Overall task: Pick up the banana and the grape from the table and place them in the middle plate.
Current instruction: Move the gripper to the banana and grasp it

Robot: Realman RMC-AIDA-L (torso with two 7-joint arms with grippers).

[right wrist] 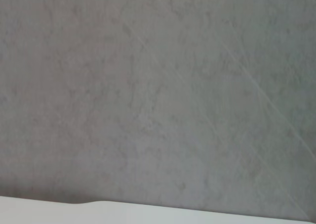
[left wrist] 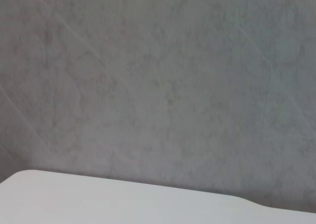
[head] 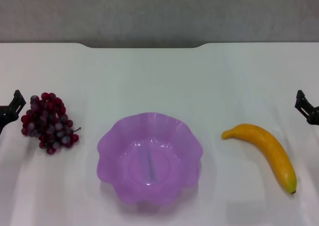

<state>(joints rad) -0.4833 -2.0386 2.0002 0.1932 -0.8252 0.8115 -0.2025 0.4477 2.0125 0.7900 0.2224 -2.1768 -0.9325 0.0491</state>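
Left gripper (head: 11,111) at the left frame edge just beside the grape (head: 49,122), right gripper (head: 306,108) at the right edge above the banana (head: 269,150); neither touches or holds anything, and whether their fingers are open cannot be told. Purple plate (head: 149,159) at lower centre of the white table (head: 159,81), grape to its left, banana to its right, both apart from it. No legible writing; both wrist views show only a grey wall (left wrist: 158,81) and a table edge.

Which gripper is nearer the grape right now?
Left. The left gripper sits just beside the grape at the table's left edge; the right gripper is across the table, beyond the banana.
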